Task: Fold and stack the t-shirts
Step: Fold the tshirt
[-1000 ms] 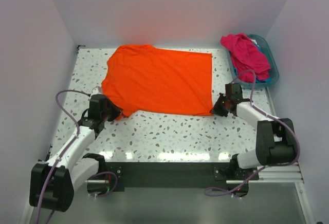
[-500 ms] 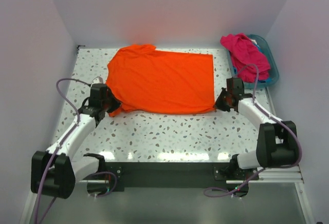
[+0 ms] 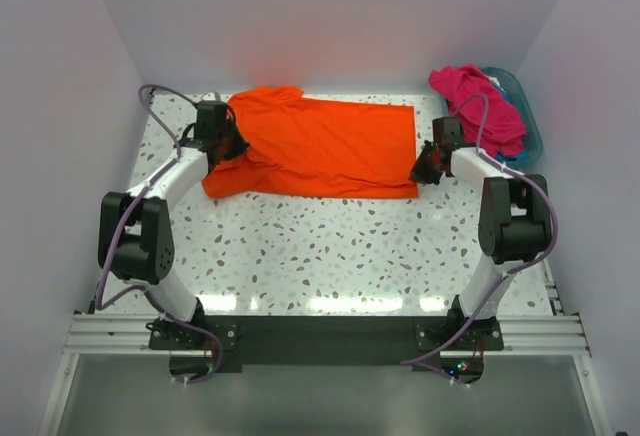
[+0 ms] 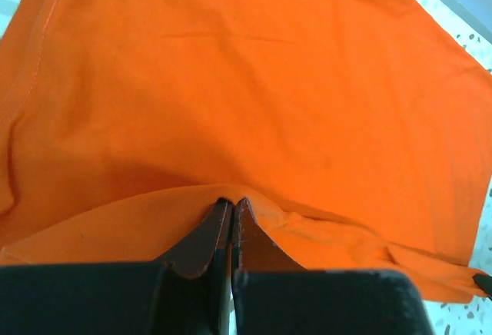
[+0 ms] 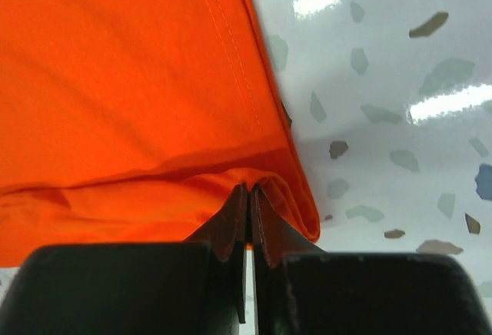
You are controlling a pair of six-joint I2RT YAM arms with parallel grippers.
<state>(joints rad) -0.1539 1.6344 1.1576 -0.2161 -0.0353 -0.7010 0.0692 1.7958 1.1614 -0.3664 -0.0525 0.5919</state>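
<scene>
Treat the orange t-shirt (image 3: 320,146) as light, limp cloth that sags and slides wherever it is unsupported, so take hold only at hems or fold edges, through both layers. It lies doubled over along the far edge of the tabletop (image 3: 330,246). The left gripper (image 4: 231,204) pinches the fold at its left end. The right gripper (image 5: 249,189) is pressed together on the doubled hem at its right near corner.
</scene>
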